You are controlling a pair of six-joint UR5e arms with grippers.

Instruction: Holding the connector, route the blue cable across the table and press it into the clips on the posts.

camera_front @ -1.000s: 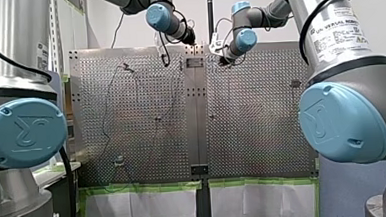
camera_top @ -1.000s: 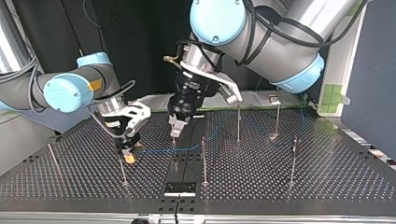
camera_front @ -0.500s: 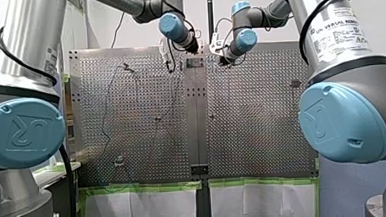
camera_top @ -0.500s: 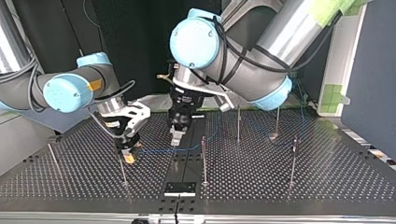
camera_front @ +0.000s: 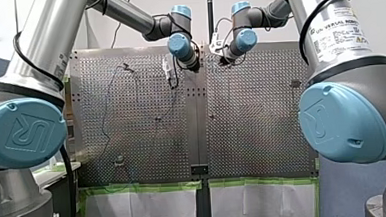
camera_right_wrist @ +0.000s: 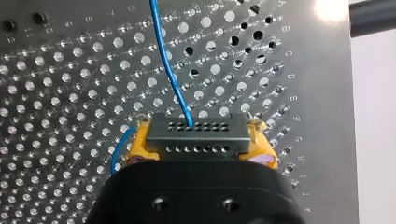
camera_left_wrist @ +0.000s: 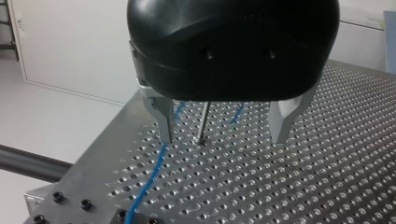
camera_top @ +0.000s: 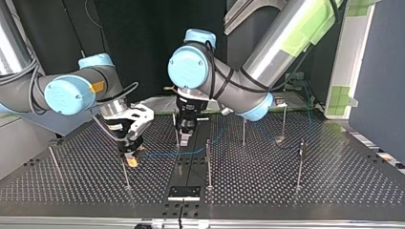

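Right wrist view gives the grip plainly: my right end effector (camera_right_wrist: 200,144) is clamped on the connector (camera_right_wrist: 196,135), yellow pads (camera_right_wrist: 140,144) pinching its two short ends. The blue cable (camera_right_wrist: 169,79) leaves its face and runs off over the counter (camera_right_wrist: 56,93). I judge the cable light, thin and limp, following only where it is led. The rigid connector is the sound place to hold. Left wrist view adds that my left end effector (camera_left_wrist: 224,128) is wide open and empty, its metal fingers (camera_left_wrist: 163,116) straddling a post (camera_left_wrist: 202,122), with the cable just beside one finger. Only the top view shows the cable spanning low between both end effectors, and the other posts (camera_top: 300,164) beyond.
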